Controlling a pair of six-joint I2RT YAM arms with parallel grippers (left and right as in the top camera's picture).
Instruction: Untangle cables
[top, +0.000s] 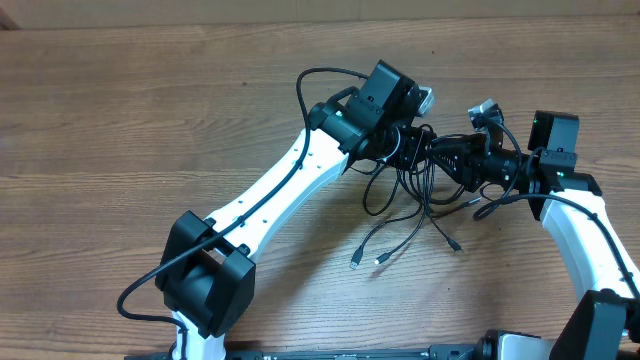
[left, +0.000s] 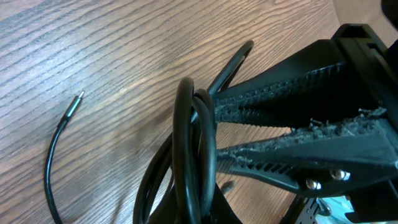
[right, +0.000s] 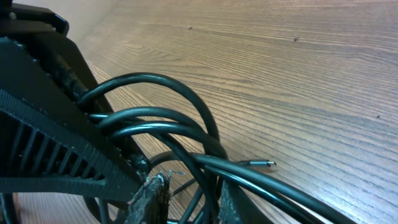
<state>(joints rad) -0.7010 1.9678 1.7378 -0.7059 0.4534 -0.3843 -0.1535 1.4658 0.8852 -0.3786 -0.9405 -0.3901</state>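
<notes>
The cables (top: 405, 195) hung as one loose black bunch near the middle of the wooden counter (top: 150, 110), right where the two arms met. The bunch's long axis ran from the claws toward the robot's side of the counter. Its free ends fanned out on the wood: two tips lay side by side pointing toward the left arm's base, and a third pointed the other way, toward the right arm.

The left claw (top: 412, 148) was closed on the cables. In its own wrist view the right claw's two ribbed fingers (left: 280, 84) had their tips apart beside several loops of cable (left: 193, 149), which stood nearly upright and ran crosswise to the fingers. A separate strand (left: 53, 162) lay flat on the wood well apart from those loops. It curved upward in that picture and ended in a small silver plug (left: 76, 104), tilted up and to the right.

The right claw (top: 447, 160) sat just beside the left one, facing it. From its wrist camera, strands arched in three stacked curves (right: 161, 115) and dropped between the worn fingertips (right: 152, 193). These stood only a little apart, and I could not tell whether they pinched the strands or merely flanked them. One thin strand stretched out low over the wood, its silver plug (right: 264, 163) pointing right.
</notes>
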